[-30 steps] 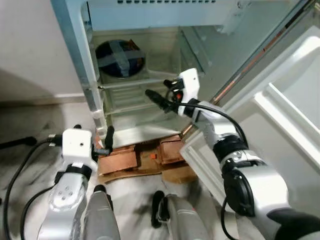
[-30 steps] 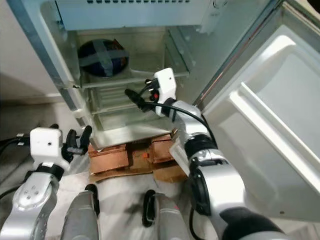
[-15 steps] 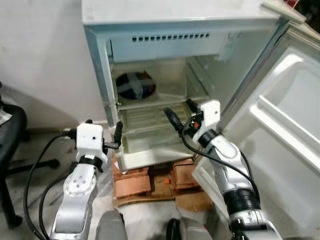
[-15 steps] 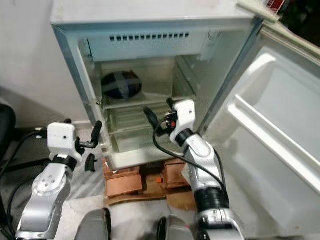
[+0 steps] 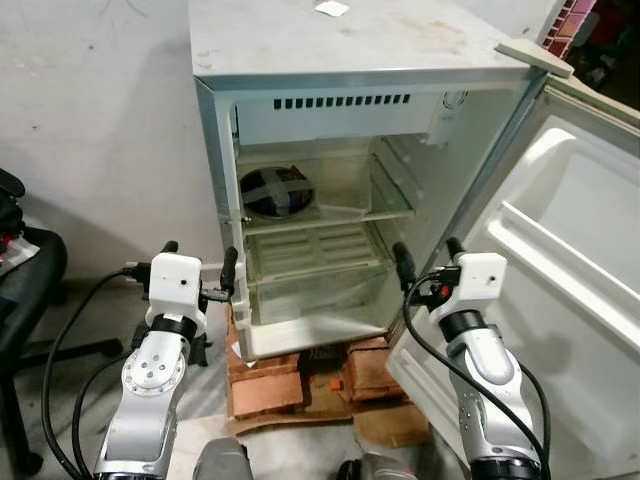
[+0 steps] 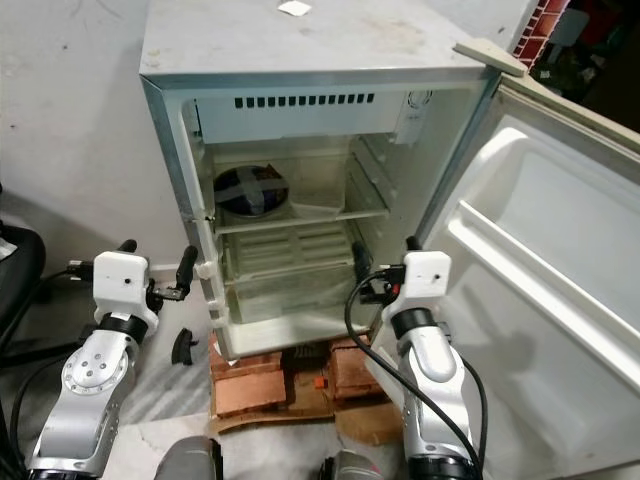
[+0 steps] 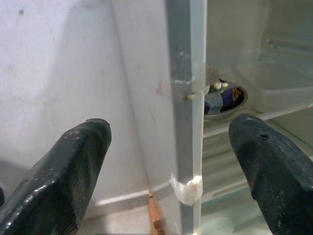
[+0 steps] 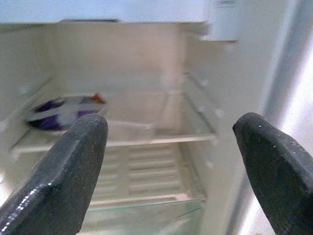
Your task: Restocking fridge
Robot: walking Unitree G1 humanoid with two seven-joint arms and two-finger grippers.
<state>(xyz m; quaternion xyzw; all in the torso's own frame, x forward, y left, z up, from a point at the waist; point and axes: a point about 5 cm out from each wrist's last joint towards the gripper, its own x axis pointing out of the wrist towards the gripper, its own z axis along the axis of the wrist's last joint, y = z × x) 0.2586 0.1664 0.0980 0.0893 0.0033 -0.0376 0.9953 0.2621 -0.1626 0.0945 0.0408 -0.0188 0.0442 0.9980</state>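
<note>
Hovering with its fingers spread wide and holding nothing, the right gripper (image 5: 425, 264) sits just outside the open fridge (image 5: 330, 110), level with the lower shelf. The left gripper (image 5: 200, 272), also spread wide and bare, hangs beside the fridge's left front edge. A dark round dish (image 5: 276, 191) lies on the upper shelf (image 5: 385, 207), the door (image 5: 575, 260) stands swung right, and bricks (image 5: 266, 366) prop the cabinet.
</note>
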